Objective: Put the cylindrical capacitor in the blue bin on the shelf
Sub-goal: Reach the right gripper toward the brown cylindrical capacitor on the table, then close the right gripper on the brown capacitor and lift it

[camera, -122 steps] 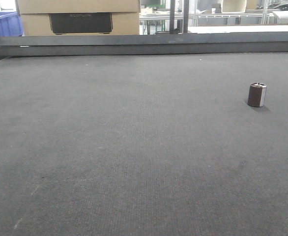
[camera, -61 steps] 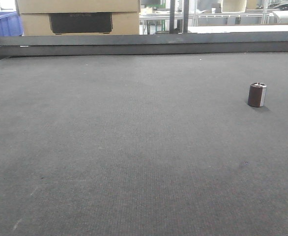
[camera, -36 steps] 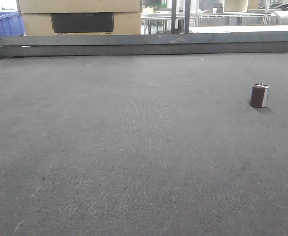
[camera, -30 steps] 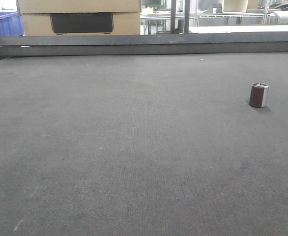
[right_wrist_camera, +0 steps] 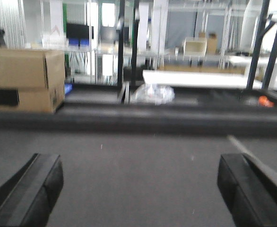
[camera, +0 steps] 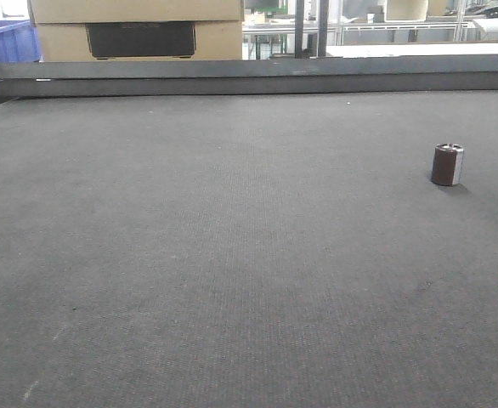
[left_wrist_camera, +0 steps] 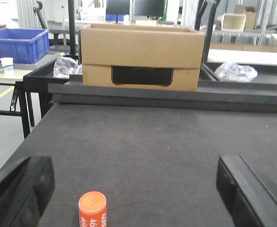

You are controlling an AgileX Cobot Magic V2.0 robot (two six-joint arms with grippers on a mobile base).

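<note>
The cylindrical capacitor [camera: 446, 164], a stubby dark brown cylinder with a silvery top, stands upright on the dark mat at the right of the front view. No gripper shows in that view. In the left wrist view my left gripper [left_wrist_camera: 136, 189] is open, its black fingers [left_wrist_camera: 20, 189] wide apart over the mat. An orange cylinder [left_wrist_camera: 92, 211] stands between them, close to the left finger and touching neither. My right gripper [right_wrist_camera: 138, 187] is open over bare mat in a blurred view. A blue bin [left_wrist_camera: 18, 43] sits on a side table at the far left. The shelf is out of view.
A cardboard box [left_wrist_camera: 141, 56] stands beyond the mat's raised far edge [camera: 249, 76]. Crumpled plastic bags [left_wrist_camera: 235, 72] lie behind that edge. Black upright posts [right_wrist_camera: 127, 42] and metal racks fill the background.
The front view has shifted a little, so the capacitor sits a few pixels further right in the picture. Nothing on the mat has moved.
</note>
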